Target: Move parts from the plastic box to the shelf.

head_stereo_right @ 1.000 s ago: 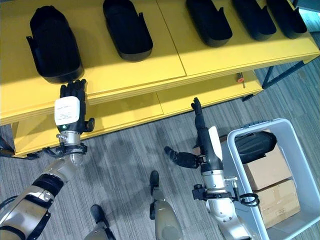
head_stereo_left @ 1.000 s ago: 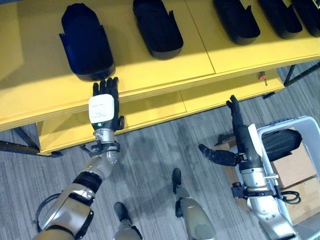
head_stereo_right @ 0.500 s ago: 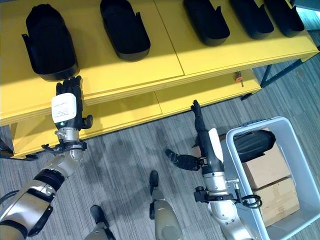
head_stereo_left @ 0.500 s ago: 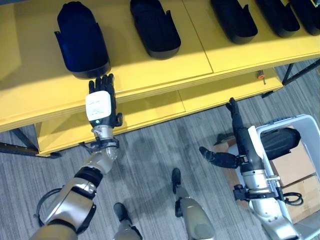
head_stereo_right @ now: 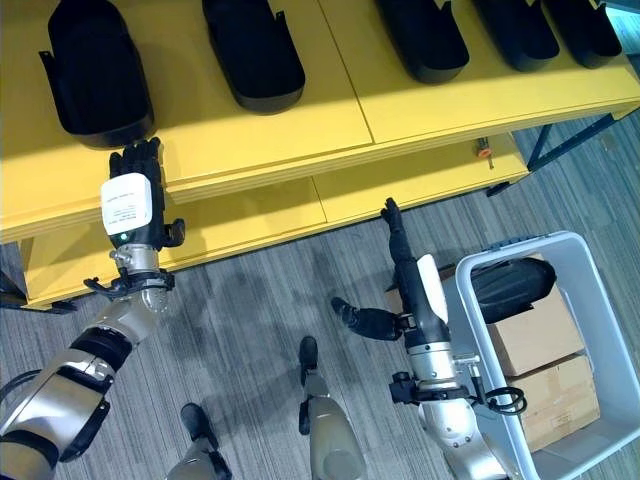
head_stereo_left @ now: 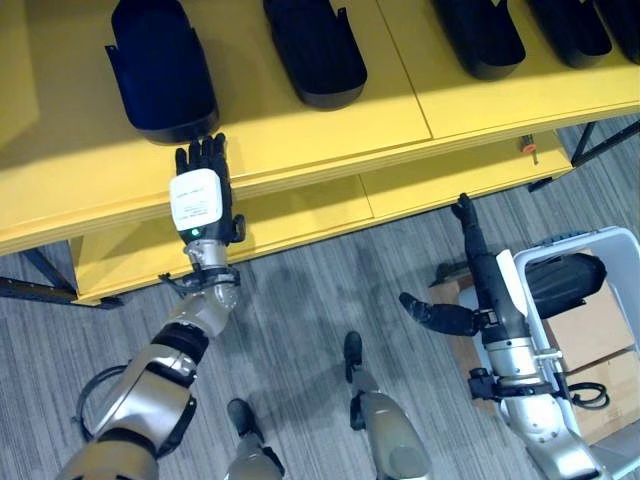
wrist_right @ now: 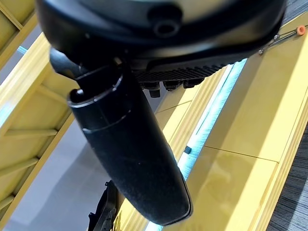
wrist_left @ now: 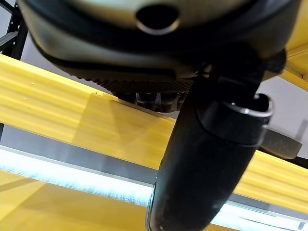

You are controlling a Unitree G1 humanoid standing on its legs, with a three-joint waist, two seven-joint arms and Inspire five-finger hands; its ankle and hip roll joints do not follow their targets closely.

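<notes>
We see our left hand [head_stereo_left: 200, 195] at the yellow shelf [head_stereo_left: 320, 130] edge, fingers straight, still near the black part [head_stereo_left: 160, 70], perhaps touching. Open floor [head_stereo_left: 300, 300] lies below. Our right hand [head_stereo_left: 480, 265], fingers extended, holds nothing beside the plastic box [head_stereo_left: 625, 250], where another part [head_stereo_left: 565, 285] lies.

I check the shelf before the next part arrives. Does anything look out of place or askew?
One small thing: an orange-tipped tool lies alone at the lower shelf board's right end, unlike the black parts lined up on the top board. Another part waits in the plastic box.
</notes>
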